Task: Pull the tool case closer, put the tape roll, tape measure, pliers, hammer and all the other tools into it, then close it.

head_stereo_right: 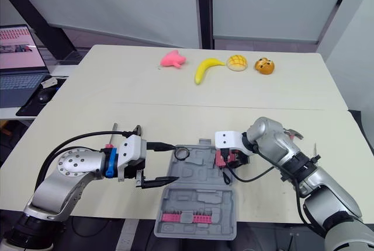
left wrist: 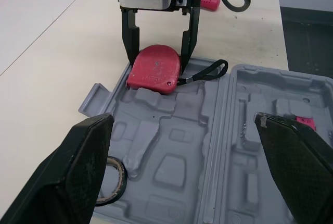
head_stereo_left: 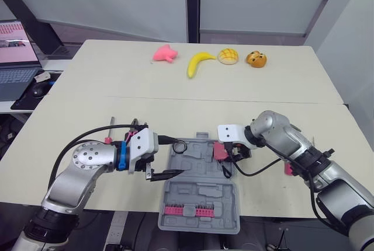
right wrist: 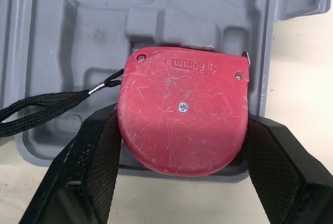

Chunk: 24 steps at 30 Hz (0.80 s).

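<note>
The grey tool case [head_stereo_left: 198,195] lies open at the table's near edge, between my two arms. A black tape roll [head_stereo_left: 179,146] sits in its far left corner. My right gripper [head_stereo_left: 224,154] is shut on the red tape measure [right wrist: 182,114], holding it over the case's far right rim, its black strap [left wrist: 208,71] trailing into the tray. My left gripper [head_stereo_left: 171,159] is open over the case's left side, near the tape roll [left wrist: 112,174], with nothing between its fingers. Pink bits [head_stereo_left: 188,210] line the near half.
Pink-handled tools lie by my left wrist [head_stereo_left: 108,140] and beside my right forearm [head_stereo_left: 288,169]. At the far edge sit a pink toy [head_stereo_left: 165,53], a banana [head_stereo_left: 198,63], a bun [head_stereo_left: 228,56] and an orange toy [head_stereo_left: 256,59]. A laptop [head_stereo_left: 14,58] stands on a desk at the far left.
</note>
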### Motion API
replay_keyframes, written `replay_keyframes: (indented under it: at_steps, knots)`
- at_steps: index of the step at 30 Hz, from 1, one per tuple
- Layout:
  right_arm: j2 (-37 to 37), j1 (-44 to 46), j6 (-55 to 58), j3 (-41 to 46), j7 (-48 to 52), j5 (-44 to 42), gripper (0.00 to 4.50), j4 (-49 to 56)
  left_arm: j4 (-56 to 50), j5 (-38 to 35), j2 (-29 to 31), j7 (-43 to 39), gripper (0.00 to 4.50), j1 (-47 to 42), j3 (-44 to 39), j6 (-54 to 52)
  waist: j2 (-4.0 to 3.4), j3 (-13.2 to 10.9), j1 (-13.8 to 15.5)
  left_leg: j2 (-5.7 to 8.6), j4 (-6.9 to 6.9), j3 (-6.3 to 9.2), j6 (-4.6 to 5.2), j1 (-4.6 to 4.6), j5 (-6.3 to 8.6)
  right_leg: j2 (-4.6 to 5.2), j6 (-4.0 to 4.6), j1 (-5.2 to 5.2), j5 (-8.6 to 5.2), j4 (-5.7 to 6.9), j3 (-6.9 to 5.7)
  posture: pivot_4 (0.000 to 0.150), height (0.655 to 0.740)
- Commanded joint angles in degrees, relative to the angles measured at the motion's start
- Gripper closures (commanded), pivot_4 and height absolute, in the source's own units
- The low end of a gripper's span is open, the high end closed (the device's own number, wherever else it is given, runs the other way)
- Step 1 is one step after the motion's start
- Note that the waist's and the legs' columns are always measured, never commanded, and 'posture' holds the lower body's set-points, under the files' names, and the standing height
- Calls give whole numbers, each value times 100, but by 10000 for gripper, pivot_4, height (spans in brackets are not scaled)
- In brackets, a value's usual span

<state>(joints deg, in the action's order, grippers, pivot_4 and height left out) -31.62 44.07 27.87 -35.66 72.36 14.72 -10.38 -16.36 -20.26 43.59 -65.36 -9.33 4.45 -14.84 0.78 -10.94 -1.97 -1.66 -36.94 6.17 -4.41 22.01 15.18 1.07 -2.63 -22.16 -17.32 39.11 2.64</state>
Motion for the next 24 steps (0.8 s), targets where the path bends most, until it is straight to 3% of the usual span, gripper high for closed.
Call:
replay_keyframes:
  at_steps: [1, 4, 6, 9, 23, 24]
  knots:
    - [30, 17, -62, 62, -48, 29, 13651, 45, -194, -19, 4, -14, 0, 29, 22, 83, 0, 0, 0, 0, 0, 0, 0, 0, 0, 0, 0, 0, 0, 0, 0, 1500, 7400]
    - [49, 20, -70, 93, -80, 16, 13651, 31, -202, -9, 2, -23, 0, 40, 35, 94, 0, 0, -1, 0, 0, 0, 0, 0, 0, 0, 0, 0, 0, 0, 0, 1500, 7400]
    - [67, 46, -47, 183, -115, -43, 6584, 40, -213, -15, 1, -26, 0, 35, 43, 87, 0, 0, -1, 0, 0, 0, 0, 0, 0, 0, 0, 0, 0, 0, 0, 1500, 7400]
    - [-3, 74, 26, 278, -36, -128, 226, 153, -249, -37, -9, -15, 0, 10, 55, 39, 0, 0, -1, 0, 0, 0, 0, 0, 0, 0, 0, 0, 0, 1, 0, 1500, 7400]
    - [-397, -436, 188, 1028, 24, -1013, 226, 1282, -309, -348, 0, 73, 0, -149, -90, -313, 0, 0, 5, 0, -2, 1, 0, 0, 0, 0, 0, 2, 0, 0, -1, 1500, 7400]
    - [-381, -462, 182, 1049, -29, -1041, 4083, 1287, -282, -358, 15, 54, 0, -159, -97, -302, 0, 0, 5, 0, -2, 1, 0, 0, 0, 0, 0, 2, 0, 0, -1, 1500, 7400]
